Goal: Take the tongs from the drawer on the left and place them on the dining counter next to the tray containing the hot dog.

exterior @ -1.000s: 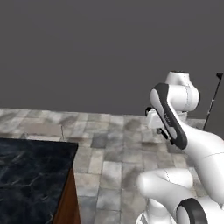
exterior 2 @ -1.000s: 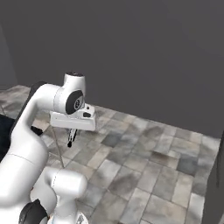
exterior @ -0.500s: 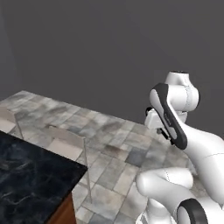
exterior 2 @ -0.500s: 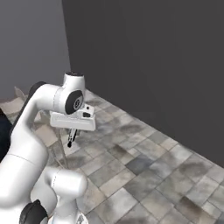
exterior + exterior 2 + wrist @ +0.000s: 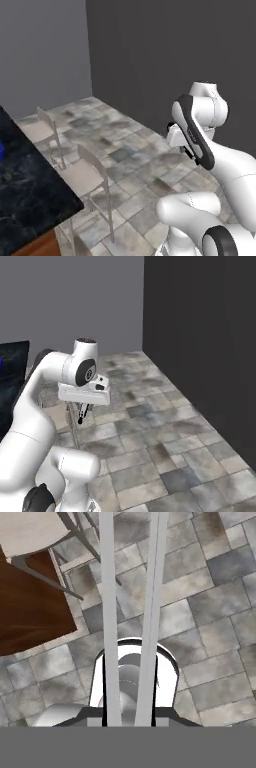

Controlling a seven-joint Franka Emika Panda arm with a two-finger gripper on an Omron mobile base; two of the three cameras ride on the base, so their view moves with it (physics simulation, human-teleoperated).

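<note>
The room has grey walls and a floor (image 5: pixel 135 150) of grey stone tiles, and the dining counter (image 5: pixel 30 190) with its black marble top stands at the left of the left base view, with two pale chairs (image 5: pixel 87 172) beside it. A small blue piece at the edge of that view is probably the tray (image 5: pixel 1 150), but I cannot be sure. The gripper (image 5: pixel 82 417) hangs in front of the arm, above the floor, and in the hand view its jaws are clamped on the tongs (image 5: pixel 131 612), whose two silver arms run forward between them. So the picking from the drawer seems done; reaching the counter and putting the tongs beside the tray is left.
</note>
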